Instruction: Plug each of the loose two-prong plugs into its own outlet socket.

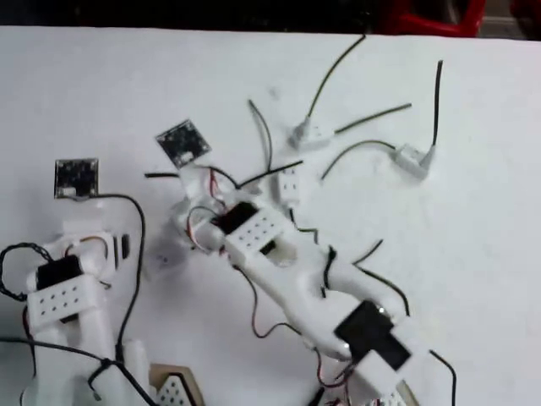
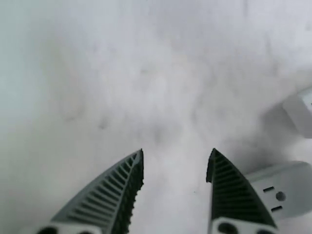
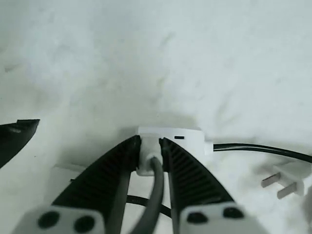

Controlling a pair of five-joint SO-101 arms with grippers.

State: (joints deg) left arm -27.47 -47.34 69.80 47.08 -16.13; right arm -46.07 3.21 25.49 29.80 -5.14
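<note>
My right gripper (image 3: 150, 146) is shut on a white plug (image 3: 147, 158) whose black cord runs back between the fingers. The plug's front end meets a white outlet block (image 3: 178, 137); its prongs are hidden. A loose two-prong plug (image 3: 287, 178) lies on the table beside it. In the high view this gripper (image 1: 196, 213) sits left of centre, with further white outlets (image 1: 290, 183) (image 1: 308, 134) (image 1: 410, 158) and black cords beyond it. My left gripper (image 2: 175, 161) hangs open over bare table, next to a white outlet face (image 2: 280, 195) with two slots.
Two black-and-white boards are mounted on the arms' grippers, over the left of the white table (image 1: 473, 245). Loose black cords (image 1: 372, 114) spread over the far middle and right. The left arm's base and cables (image 1: 63, 292) fill the near left corner.
</note>
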